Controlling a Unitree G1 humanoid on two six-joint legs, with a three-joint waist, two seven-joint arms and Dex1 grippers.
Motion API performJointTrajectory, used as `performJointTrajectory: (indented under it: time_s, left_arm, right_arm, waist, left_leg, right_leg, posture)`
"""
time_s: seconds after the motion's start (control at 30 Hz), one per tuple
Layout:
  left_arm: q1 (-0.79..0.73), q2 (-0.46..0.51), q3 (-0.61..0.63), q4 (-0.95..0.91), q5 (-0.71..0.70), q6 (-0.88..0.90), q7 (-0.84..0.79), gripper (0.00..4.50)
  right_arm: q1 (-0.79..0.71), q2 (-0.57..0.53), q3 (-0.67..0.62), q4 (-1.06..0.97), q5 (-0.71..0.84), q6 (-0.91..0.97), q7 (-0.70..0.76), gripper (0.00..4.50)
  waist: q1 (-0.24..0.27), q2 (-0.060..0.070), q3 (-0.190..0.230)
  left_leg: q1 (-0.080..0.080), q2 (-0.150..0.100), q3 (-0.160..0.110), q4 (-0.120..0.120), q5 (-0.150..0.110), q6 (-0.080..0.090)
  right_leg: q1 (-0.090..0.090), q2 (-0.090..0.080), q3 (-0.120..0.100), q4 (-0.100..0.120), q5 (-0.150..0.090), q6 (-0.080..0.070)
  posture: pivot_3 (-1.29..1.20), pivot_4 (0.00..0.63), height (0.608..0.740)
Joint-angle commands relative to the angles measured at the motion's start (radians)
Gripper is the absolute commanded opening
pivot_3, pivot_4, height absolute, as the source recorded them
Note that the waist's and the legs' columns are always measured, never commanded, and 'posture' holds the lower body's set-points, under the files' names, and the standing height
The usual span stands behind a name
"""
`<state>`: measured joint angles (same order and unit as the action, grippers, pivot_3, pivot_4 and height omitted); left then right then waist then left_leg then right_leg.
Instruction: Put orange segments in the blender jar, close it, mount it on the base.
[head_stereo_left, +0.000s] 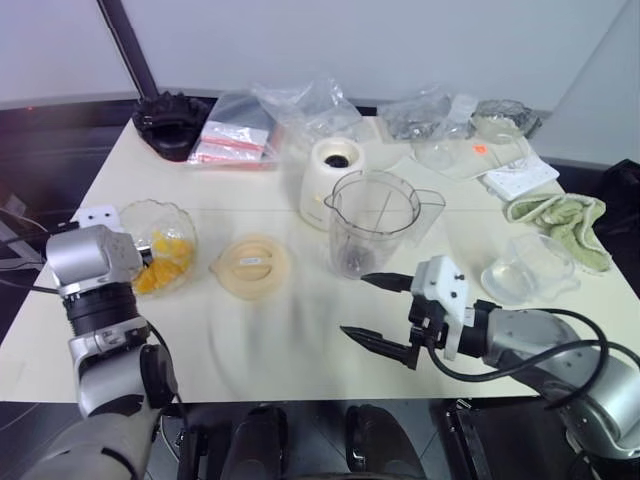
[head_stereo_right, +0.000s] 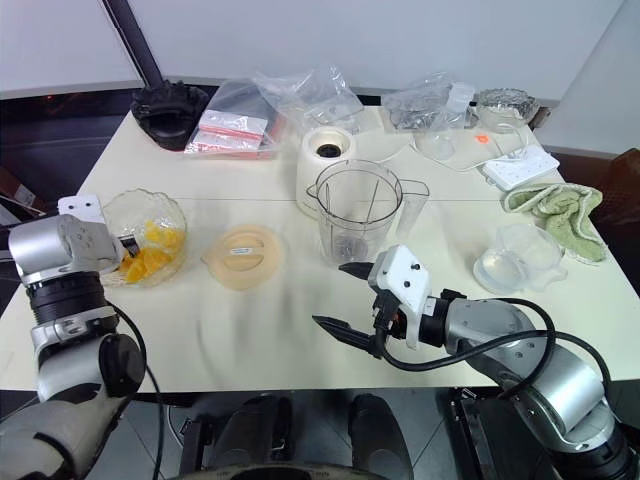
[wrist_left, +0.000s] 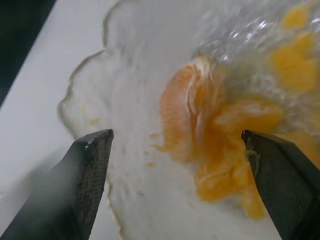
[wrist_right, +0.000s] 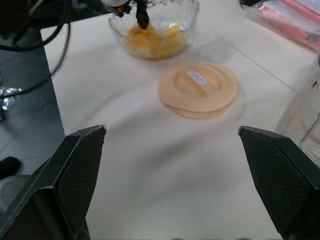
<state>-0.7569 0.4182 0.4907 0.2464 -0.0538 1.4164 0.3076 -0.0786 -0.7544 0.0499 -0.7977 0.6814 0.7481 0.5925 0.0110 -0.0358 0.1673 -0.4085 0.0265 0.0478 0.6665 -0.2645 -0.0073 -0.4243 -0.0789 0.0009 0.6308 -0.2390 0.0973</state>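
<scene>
On the left side of the cream counter, a scalloped glass bowl holds the orange segments, piled against the side nearest the robot. The left end effector hangs over this bowl, pointing down into it; in the left wrist view its two black fingers stand wide apart with the segments lying between and just beyond them, nothing gripped. Whether the fingertips touch the fruit cannot be told.

Near the counter's middle stands the blender jar, upright, clear and empty, its spout toward the robot's left. Just behind it, touching or nearly so, sits the cream-white base with its dark socket facing up. The flat pale orange lid lies on the counter between the bowl and the jar, apart from both.

The right end effector hovers above the counter just in front of the jar, on the robot's side, pointing toward the left. Its fingers are spread fully and hold nothing; the right wrist view looks between them at the lid and the bowl beyond.

Toward the right edge lie a small clear shallow container and a green cloth.
</scene>
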Motion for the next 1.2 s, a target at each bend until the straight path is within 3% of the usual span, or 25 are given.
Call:
performJointTrajectory:
  time_s: [0.03, 0.23, 0.47, 0.57, 0.7, 0.8, 1.03, 1.2]
  left_arm:
    - [-0.01, 0.038, 0.029, 0.099, 0.02, -0.091, -0.007, 4.28]
    - [-0.052, 0.067, -0.019, 0.275, 0.001, -0.198, -0.08, 4.28]
    - [-0.129, 0.078, -0.021, 0.431, 0.01, -0.289, -0.044, 4.28]
    - [-0.138, 0.075, -0.01, 0.45, 0.001, -0.282, -0.032, 3.47]
    - [-0.133, 0.07, 0.003, 0.448, 0.011, -0.258, 0.013, 1.51]
    - [-0.13, 0.07, 0.001, 0.439, 0.005, -0.261, 0.016, 0.34]
    - [-0.154, 0.069, -0.02, 0.376, -0.001, -0.251, 0.001, 0.34]
    - [-0.196, 0.072, -0.083, 0.186, 0.002, -0.174, -0.038, 0.34]
  right_arm:
    - [0.006, -0.004, 0.009, -0.018, -0.031, -0.023, 0.009, 4.5]
    - [0.006, 0.008, 0.008, -0.025, -0.035, -0.015, 0.006, 4.5]
    - [0.004, 0.021, 0.002, -0.04, -0.03, 0.003, -0.022, 4.5]
    - [0.005, 0.026, 0.002, -0.042, -0.034, 0.006, -0.035, 4.5]
    - [0.006, 0.028, -0.003, -0.046, -0.032, 0.011, -0.052, 4.5]
    - [0.001, 0.029, -0.005, -0.049, -0.026, 0.017, -0.061, 4.5]
    - [0.001, 0.032, -0.007, -0.046, -0.027, 0.018, -0.064, 4.5]
    - [0.012, 0.031, -0.008, -0.034, -0.035, 0.008, -0.055, 4.5]
  waist:
    - [-0.005, 0.0, 0.0]
    - [-0.007, 0.0, 0.0]
    - [-0.002, 0.0, 0.0]
    - [-0.001, 0.0, 0.0]
    - [0.0, 0.0, 0.0]
    - [-0.001, 0.0, 0.0]
    - [0.0, 0.0, 0.0]
    - [0.003, -0.005, 0.002]
  left_leg:
    - [0.0, 0.0, 0.0, 0.0, 0.0, 0.0]
    - [0.0, 0.0, 0.001, 0.0, 0.0, 0.0]
    - [0.0, 0.0, 0.001, 0.0, 0.0, 0.0]
    - [0.0, 0.0, 0.001, 0.0, 0.0, 0.0]
    - [0.0, 0.0, 0.001, 0.0, 0.0, 0.0]
    - [0.0, 0.0, 0.001, 0.0, 0.0, 0.0]
    - [0.0, -0.001, 0.001, 0.0, 0.0, 0.0]
    - [-0.001, -0.001, 0.001, 0.0, 0.0, 0.0]
  right_leg:
    - [0.0, 0.0, 0.0, 0.0, 0.0, 0.0]
    - [0.0, 0.0, 0.0, 0.0, 0.0, 0.0]
    - [0.0, 0.0, 0.0, 0.0, 0.0, 0.001]
    - [0.0, 0.0, 0.0, 0.0, 0.001, 0.001]
    - [0.0, 0.0, -0.001, 0.0, 0.001, 0.002]
    - [0.0, 0.0, -0.001, 0.0, 0.001, 0.002]
    - [0.0, 0.0, -0.001, 0.0, 0.001, 0.003]
    - [0.0, 0.0, -0.001, 0.0, 0.001, 0.003]
  posture:
    - [0.0, 0.15, 0.74]
    - [0.0, 0.15, 0.74]
    - [0.0, 0.15, 0.74]
    - [0.0, 0.15, 0.74]
    - [0.0, 0.15, 0.74]
    - [0.0, 0.15, 0.74]
    - [0.0, 0.15, 0.74]
    - [0.0, 0.15, 0.74]
